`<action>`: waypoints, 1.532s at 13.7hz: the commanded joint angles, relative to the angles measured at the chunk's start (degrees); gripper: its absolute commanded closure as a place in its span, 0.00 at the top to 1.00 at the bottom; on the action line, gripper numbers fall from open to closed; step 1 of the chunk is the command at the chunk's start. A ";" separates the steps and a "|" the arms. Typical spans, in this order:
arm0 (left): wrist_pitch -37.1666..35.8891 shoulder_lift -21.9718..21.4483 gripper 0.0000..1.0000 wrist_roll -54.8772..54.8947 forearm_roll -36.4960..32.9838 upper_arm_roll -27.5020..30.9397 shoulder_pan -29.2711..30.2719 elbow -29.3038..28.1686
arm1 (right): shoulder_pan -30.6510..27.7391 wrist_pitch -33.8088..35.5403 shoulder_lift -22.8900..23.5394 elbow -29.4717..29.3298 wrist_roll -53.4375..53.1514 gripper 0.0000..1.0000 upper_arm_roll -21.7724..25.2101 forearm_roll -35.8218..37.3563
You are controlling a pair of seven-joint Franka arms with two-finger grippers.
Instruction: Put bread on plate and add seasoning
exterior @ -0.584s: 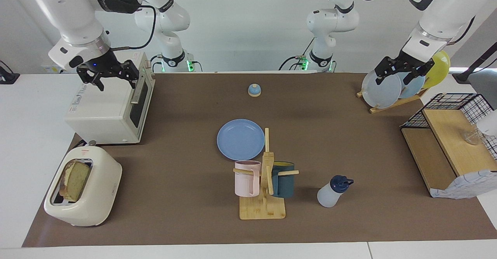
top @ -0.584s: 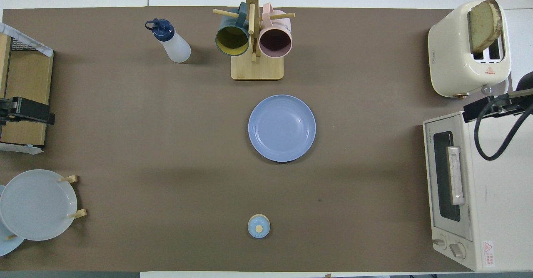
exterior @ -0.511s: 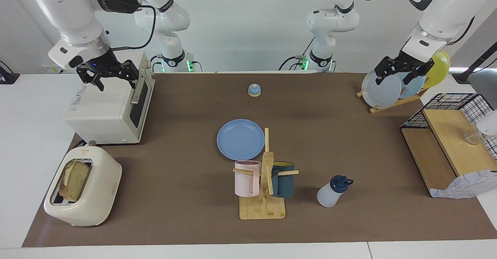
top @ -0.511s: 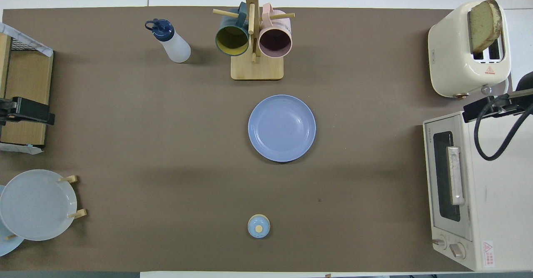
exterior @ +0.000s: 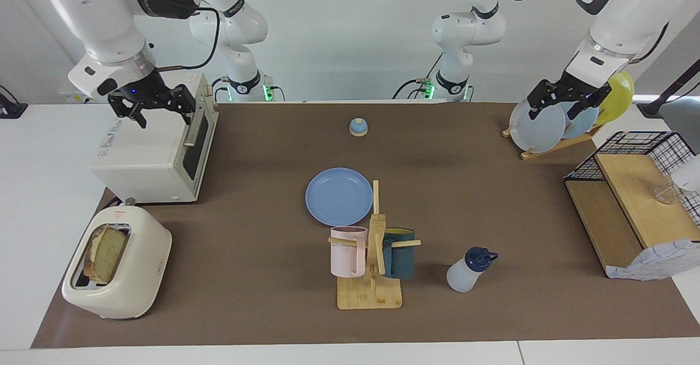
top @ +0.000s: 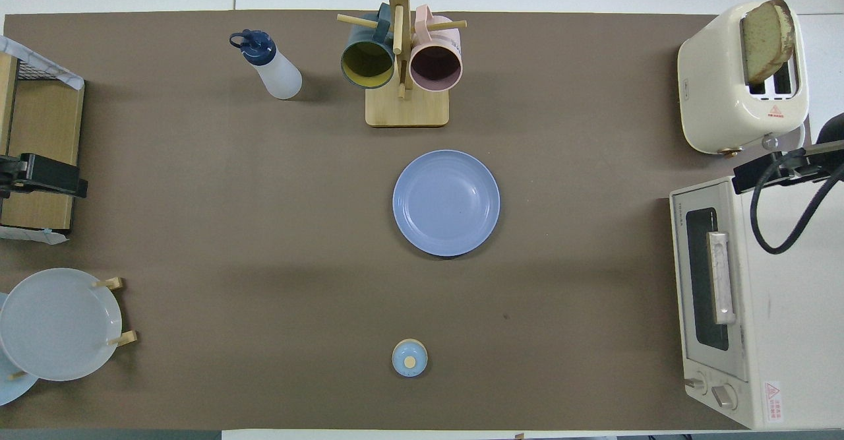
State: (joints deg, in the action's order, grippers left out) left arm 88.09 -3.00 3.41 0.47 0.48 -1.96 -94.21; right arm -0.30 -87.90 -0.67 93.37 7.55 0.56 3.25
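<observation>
Right claw [exterior: 153, 109] hangs over the white oven [exterior: 156, 151], its fingers spread wide and holding nothing; compared with the pictures of a moment ago it has not moved in any way I can see, and nothing on the bench [exterior: 262, 190] has shifted either. So the task has not really begun, in my judgement: both arms seem to wait at their own ends. Below the oven in the facing view, at the right arm's end and farther from the robots, stands the cream toaster [exterior: 117, 266], and the bread [exterior: 106, 253] sits upright in its slot, with its top sticking out. The blue plate [exterior: 338, 196] lies flat in the middle of the bench and is empty. Just beside it, farther from the robots, a wooden rack [exterior: 372, 277] carries a pink mug [exterior: 348, 251] and a dark blue mug [exterior: 398, 253]; no contents show in either. The seasoning bottle [exterior: 467, 270] stands upright near the rack, toward the left arm's end. Left claw [exterior: 563, 98] hangs over the wooden crate by the wire basket, also spread wide and empty.
</observation>
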 commanded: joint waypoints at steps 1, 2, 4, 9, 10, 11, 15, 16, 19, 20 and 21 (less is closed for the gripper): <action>-0.28 -1.57 1.00 0.19 -0.90 0.32 -0.85 -1.41 | -0.14 0.53 -0.82 0.50 -0.61 1.00 0.23 -1.49; -0.89 -1.57 1.00 0.19 -0.90 0.40 -0.85 -1.50 | -0.14 0.53 -0.82 0.50 -0.61 1.00 0.23 -1.49; -1.34 -2.44 1.00 -3.04 -0.90 0.31 -0.85 -2.90 | -0.14 0.53 -0.82 0.50 -0.61 1.00 0.23 -1.49; 18.20 -8.40 1.00 -3.67 -0.90 -0.39 -4.09 -17.63 | -0.14 0.62 -0.82 0.50 -0.61 1.00 0.23 -1.49; 24.26 -10.69 1.00 -3.76 -0.90 -0.39 -5.15 -22.81 | -0.23 0.53 -0.82 0.50 -0.61 1.00 0.23 -1.49; 30.24 -12.88 1.00 -3.85 -0.90 -0.39 -6.03 -27.99 | -0.23 0.45 -0.82 0.50 -0.61 1.00 0.23 -1.49; 52.83 -12.74 1.00 -7.97 -0.90 -0.56 -10.78 -40.50 | -2.68 -8.81 -0.30 1.02 -0.09 1.00 0.32 -1.49; 59.41 -11.51 1.00 -8.51 -0.90 -0.56 -12.18 -43.40 | -3.39 -15.40 -0.73 3.81 1.66 1.00 0.32 -1.49; 79.97 -3.71 1.00 -10.44 -0.82 -0.56 -13.86 -48.69 | -4.98 -38.96 0.05 11.38 7.28 1.00 0.32 -1.49; 86.05 -0.81 1.00 -10.53 -0.82 -0.56 -13.86 -49.31 | -5.41 -41.63 1.97 11.40 8.69 1.00 0.32 -1.49; 92.38 3.49 1.00 -10.53 -0.64 -0.56 -14.82 -49.31 | -5.85 -44.00 4.34 10.53 9.05 1.00 0.32 -1.58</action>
State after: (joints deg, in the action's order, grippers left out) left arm 170.15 -6.30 -5.83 0.46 -0.75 -15.27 -143.34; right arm -5.30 -126.85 1.12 103.18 13.89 0.88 3.24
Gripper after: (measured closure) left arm 0.000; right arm 0.000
